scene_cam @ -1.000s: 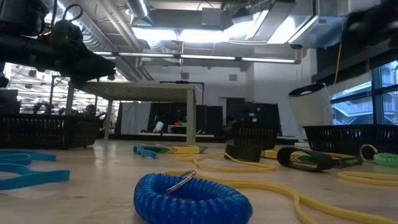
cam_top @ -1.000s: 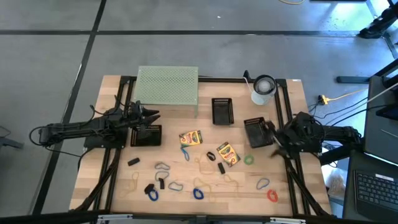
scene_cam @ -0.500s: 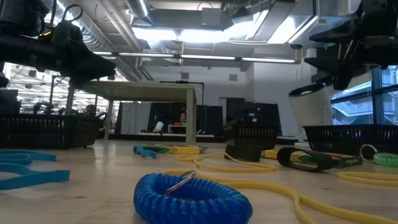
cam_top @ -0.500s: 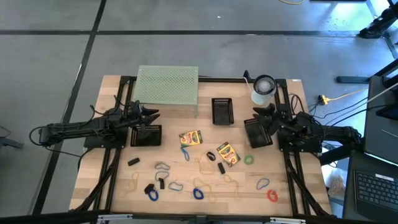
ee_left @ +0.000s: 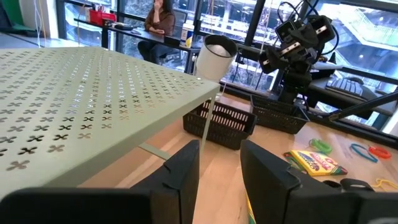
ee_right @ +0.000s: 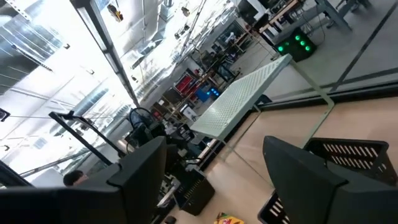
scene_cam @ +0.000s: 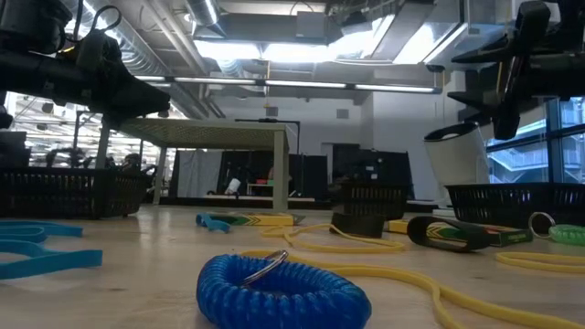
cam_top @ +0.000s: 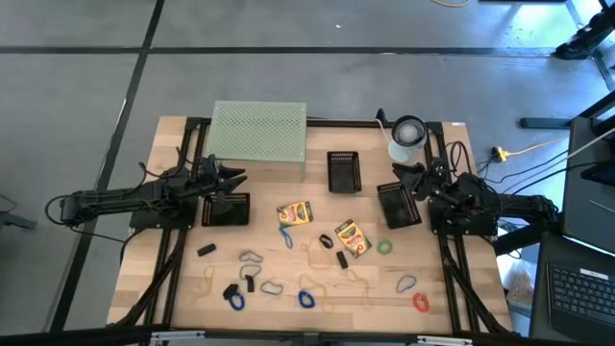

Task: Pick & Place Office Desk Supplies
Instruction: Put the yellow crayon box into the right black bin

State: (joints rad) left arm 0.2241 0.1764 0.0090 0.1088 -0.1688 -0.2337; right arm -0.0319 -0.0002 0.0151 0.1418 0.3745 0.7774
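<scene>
Hovering with jaws wide and empty above the black mesh tray (cam_top: 398,205) at the table's right, the right gripper (cam_top: 405,179) faces the narrow-jawed, empty left gripper (cam_top: 233,179) beside the pale-green perforated metal stand (cam_top: 258,131), while 2 yellow-green crayon boxes (cam_top: 295,212) lie mid-table among coloured loop clips (cam_top: 306,299).

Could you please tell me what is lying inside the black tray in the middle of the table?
From above, the middle black tray looks empty: only its dark floor shows. In the low view its mesh wall hides the inside, so something small and dark could go unseen.
</scene>
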